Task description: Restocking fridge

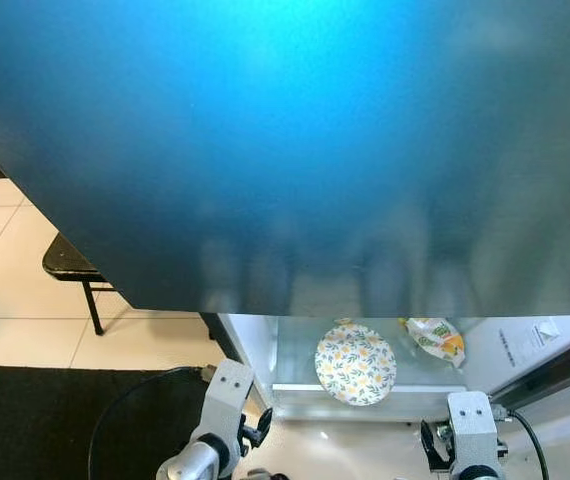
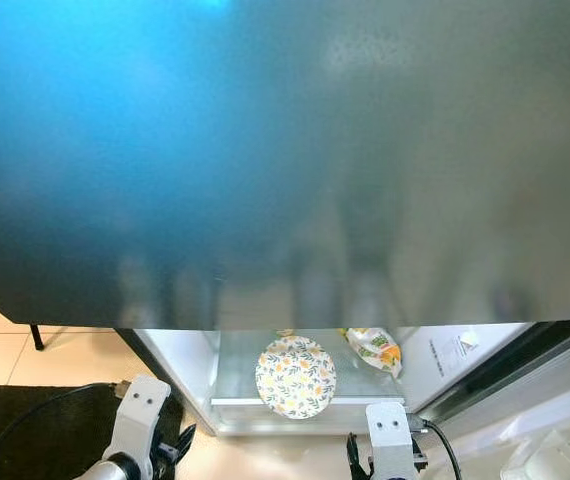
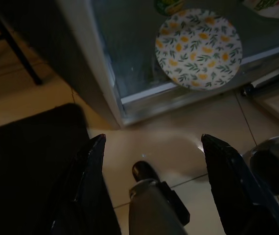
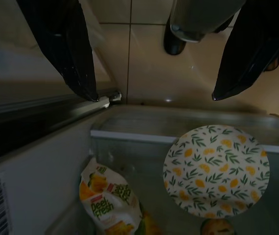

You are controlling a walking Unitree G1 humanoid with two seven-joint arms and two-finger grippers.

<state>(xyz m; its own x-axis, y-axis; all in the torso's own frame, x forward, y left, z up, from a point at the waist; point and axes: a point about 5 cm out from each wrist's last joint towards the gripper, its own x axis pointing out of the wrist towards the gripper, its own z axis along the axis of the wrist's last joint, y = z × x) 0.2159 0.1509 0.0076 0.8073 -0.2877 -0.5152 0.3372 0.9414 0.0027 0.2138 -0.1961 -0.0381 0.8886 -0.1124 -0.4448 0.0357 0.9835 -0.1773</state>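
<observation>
Fridge (image 1: 265, 350) right below me, its dark upper front filling most of what my head camera sees, the bottom compartment open underneath. On that glass shelf (image 3: 129, 54) lies a round plate (image 1: 356, 364) patterned with yellow fruit and green leaves, near the front edge. Just behind and to its right rests a snack bag (image 4: 107, 200) printed with orange fruit, close to the compartment's right wall. My left gripper (image 3: 151, 147) hangs over the tiled floor (image 1: 25, 320) in front of the fridge, fingers spread wide, holding nothing. My right gripper (image 4: 154, 95) hovers above the floor in front of the shelf, fingers also apart and empty. A black mat (image 1: 35, 420) lies to my left, a dark stool (image 1: 70, 265) beyond it.
</observation>
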